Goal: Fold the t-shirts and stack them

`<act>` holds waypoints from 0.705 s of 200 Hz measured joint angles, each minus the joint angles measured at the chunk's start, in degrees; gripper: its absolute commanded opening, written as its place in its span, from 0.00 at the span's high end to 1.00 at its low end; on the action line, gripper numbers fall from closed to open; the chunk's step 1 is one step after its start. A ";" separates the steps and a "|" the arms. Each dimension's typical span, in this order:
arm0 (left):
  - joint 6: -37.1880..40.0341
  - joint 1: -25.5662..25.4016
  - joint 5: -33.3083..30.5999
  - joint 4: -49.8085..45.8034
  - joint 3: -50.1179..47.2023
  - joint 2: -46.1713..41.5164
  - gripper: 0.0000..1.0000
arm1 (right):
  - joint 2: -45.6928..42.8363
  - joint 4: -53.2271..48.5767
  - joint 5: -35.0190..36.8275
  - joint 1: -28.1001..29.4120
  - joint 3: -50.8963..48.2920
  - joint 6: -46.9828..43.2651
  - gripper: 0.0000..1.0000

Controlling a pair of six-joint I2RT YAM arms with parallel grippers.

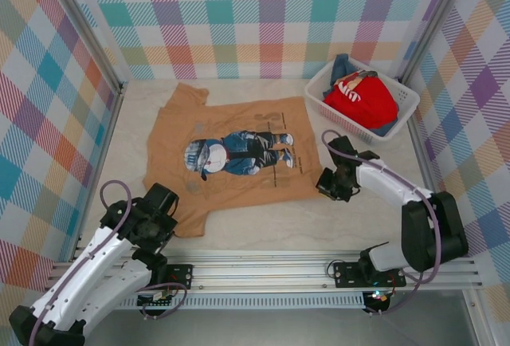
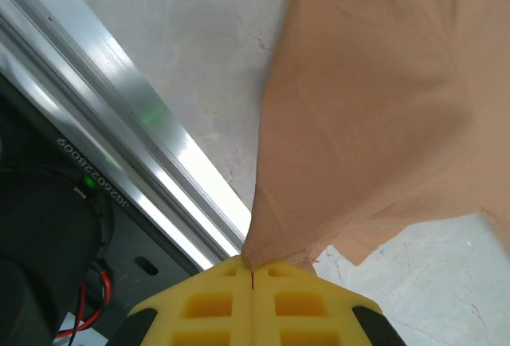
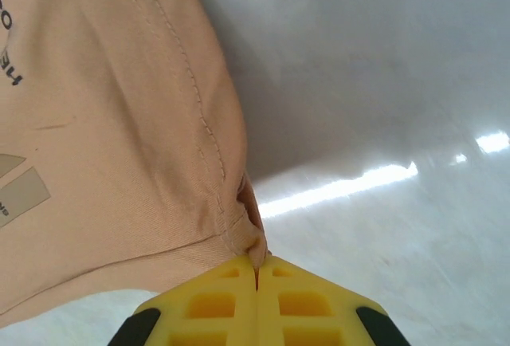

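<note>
The left hand (image 2: pixel 253 273) is clamped on a corner of the tan t-shirt (image 1: pixel 239 135); the right hand (image 3: pixel 256 273) pinches its hem. The dark lettering (image 3: pixel 11 73) left of that hand is cut off and unreadable.

The left gripper (image 2: pixel 252 273) pinches an edge of the tan t-shirt (image 2: pixel 374 115), its yellow jaws pressed together, over the pale table (image 2: pixel 183 35) near a metal rail (image 2: pixel 119 131).

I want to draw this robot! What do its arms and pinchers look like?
Both arms, left arm and right arm, have white shells with chunky black joints. A thin purple cable loops beside each. The left gripper and right gripper have bright yellow fingers with little square holes, like waffles.
</note>
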 measured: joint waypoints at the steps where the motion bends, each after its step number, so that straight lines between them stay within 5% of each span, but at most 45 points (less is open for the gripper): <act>1: 0.00 0.00 0.02 -0.02 0.02 -0.04 1.00 | -0.15 -0.09 0.00 0.04 -0.11 0.00 1.00; 44: 0.37 -1.11 0.37 1.79 1.14 1.16 1.00 | -4.55 -2.58 -2.23 3.08 -2.73 1.42 1.00; 75: 4.87 -0.92 -2.73 5.92 10.91 11.93 1.00 | -3.98 -5.01 -1.22 3.06 1.29 1.14 1.00; 141: 21.14 10.95 -2.08 19.69 31.82 38.66 1.00 | 6.05 -5.60 -0.33 -0.20 15.41 -0.98 1.00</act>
